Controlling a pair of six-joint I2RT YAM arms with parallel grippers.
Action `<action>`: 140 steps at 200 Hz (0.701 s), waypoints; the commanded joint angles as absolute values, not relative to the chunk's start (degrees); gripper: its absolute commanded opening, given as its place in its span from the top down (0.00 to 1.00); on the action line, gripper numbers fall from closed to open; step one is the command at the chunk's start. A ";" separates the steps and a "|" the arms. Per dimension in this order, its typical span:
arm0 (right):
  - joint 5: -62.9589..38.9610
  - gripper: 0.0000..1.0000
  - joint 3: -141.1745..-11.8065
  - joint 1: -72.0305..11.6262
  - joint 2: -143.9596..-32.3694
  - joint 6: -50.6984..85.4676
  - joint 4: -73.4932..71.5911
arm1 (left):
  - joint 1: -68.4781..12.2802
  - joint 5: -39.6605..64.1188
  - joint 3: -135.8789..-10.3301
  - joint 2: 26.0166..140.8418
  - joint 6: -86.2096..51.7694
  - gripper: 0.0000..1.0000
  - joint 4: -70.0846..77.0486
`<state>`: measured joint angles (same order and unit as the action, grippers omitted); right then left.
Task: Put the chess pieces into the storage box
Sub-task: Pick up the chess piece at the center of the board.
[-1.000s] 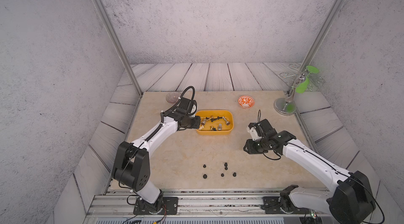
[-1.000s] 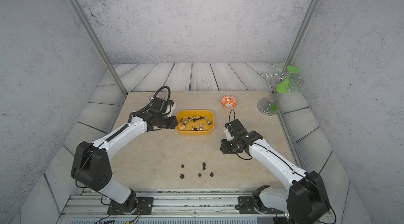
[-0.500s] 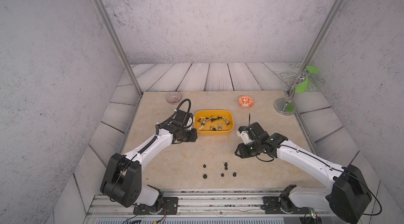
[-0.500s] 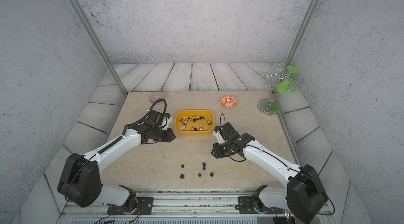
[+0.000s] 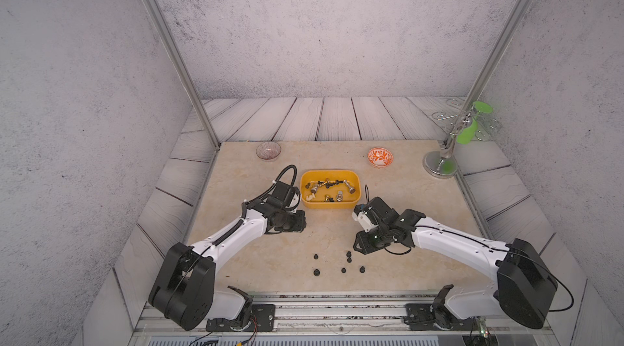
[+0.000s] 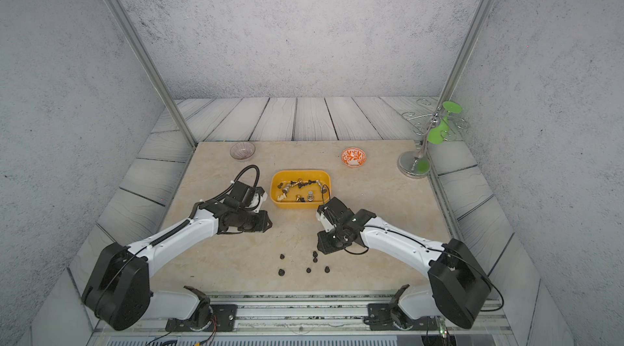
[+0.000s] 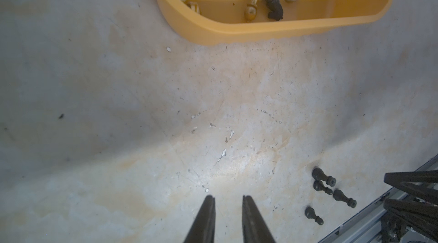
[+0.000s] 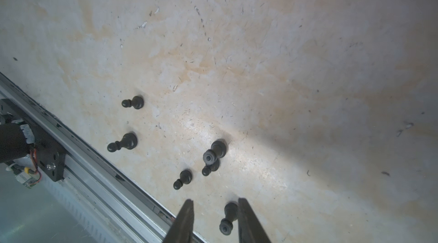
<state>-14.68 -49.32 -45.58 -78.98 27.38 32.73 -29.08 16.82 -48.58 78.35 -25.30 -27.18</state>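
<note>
Six black pawns [image 5: 348, 254] on surface [image 5: 422, 192], 6 o'clock of box [image 5: 329, 206] with pieces [image 5: 351, 187]; left jaws slightly parted, empty; right jaws parted wider, gripping nothing.

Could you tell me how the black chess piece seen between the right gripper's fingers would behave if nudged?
The black piece stands upright, tall on a small round base, so a sideways nudge would probably tip it. Its round profile suggests it would then roll. It looks rigid and likely light.
</note>
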 commanded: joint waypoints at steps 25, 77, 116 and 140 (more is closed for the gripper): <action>-12.10 0.67 -52.74 -48.63 -83.55 27.16 33.22 | -31.07 16.55 -47.77 78.15 -26.89 0.75 -26.29; -7.21 0.67 -56.80 -51.23 -88.00 27.33 35.17 | -32.65 15.73 -47.93 79.32 -27.24 0.76 -26.20; -5.54 0.67 -58.86 -52.15 -90.81 26.98 37.21 | -33.39 15.38 -48.14 79.53 -27.59 0.75 -26.13; -5.60 0.67 -59.26 -52.56 -92.16 26.89 37.44 | -33.49 15.31 -48.19 79.62 -27.51 0.76 -26.20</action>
<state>-7.29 -57.91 -52.01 -89.71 27.20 35.11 -33.10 16.05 -48.34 79.22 -27.14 -26.48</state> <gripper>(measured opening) 0.331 0.245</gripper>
